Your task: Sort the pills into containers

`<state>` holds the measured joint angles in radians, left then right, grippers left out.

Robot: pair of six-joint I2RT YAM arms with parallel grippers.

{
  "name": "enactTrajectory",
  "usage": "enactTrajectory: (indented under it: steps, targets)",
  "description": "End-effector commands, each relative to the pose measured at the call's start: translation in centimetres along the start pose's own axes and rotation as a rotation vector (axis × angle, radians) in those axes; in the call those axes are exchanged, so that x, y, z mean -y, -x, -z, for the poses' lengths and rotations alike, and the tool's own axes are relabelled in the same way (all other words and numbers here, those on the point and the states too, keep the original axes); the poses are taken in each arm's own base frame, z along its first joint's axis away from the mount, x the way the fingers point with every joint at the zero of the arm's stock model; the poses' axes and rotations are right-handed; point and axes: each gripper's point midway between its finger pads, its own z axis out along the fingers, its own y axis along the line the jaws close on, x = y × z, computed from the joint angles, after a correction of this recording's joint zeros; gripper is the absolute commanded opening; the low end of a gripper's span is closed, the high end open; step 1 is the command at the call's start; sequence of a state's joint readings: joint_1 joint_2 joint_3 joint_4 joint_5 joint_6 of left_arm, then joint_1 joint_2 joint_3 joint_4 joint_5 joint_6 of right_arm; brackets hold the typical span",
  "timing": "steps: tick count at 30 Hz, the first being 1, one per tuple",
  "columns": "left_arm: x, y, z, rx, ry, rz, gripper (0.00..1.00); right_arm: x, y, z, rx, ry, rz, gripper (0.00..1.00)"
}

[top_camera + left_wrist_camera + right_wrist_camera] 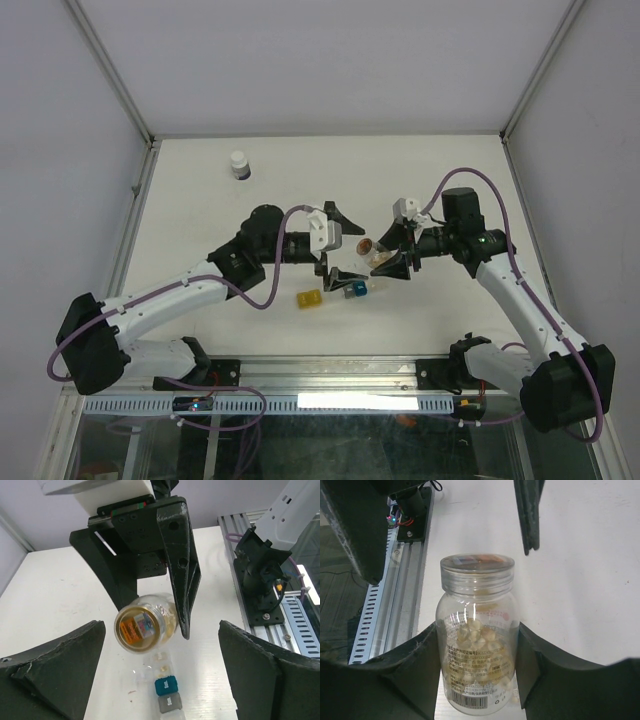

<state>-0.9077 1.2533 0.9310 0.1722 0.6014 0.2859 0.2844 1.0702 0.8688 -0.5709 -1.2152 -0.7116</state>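
While the right gripper (478, 652) clasps the round clear vial (477, 592) — pale pills (474, 634) inside — the black left gripper (161, 630) gapes wide.

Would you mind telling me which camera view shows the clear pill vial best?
The right wrist view: the vial fills the frame, held by the right gripper, with pills and printed label visible through its wall. The left wrist view shows it only end-on; the top view shows a tiny tan speck.

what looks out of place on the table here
The yellow container lies in one row with the grey and blue ones. Nothing stands out: the pill vial looks capped and sits gripped in the right pincer.
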Motion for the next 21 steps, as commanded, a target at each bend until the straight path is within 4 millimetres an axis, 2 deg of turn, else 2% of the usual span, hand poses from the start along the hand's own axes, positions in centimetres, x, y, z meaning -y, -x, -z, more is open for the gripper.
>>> enactTrajectory:
  steps: [1, 4, 7, 12, 15, 17, 21]
  targets:
    - [-1.1, 5.8, 2.5, 0.244, 0.144, -0.014, 0.99, 0.5, 1.4, 0.3, 0.025, -0.018, 0.063, 0.0]
    - [-2.2, 6.2, 4.5, 0.322, 0.29, 0.14, 0.99, 0.5, 1.3, 0.3, 0.024, -0.017, 0.059, 0.0]
    - [-2.4, 5.7, 5.5, 0.361, 0.35, 0.306, 0.99, 0.5, 1.3, 0.3, 0.023, -0.018, 0.06, 0.0]
    - [-1.6, 3.9, 5.5, 0.356, 0.353, 0.59, 0.99, 0.6, 1.2, 0.2, 0.022, -0.017, 0.057, 0.0]
    - [-2.9, 1.6, 5.1, 0.228, 0.467, 0.764, 0.9, 0.6, 1.2, 0.2, 0.022, -0.017, 0.056, 0.0]
    - [-3.6, 0.6, 4.8, 0.125, 0.55, 0.803, 0.85, 0.6, 1.2, 0.2, 0.022, -0.017, 0.055, 0.0]
    - [-3.6, 1.3, 3.7, 0.035, 0.625, 0.752, 0.83, 0.6, 1.2, 0.2, 0.02, -0.019, 0.055, 0.0]
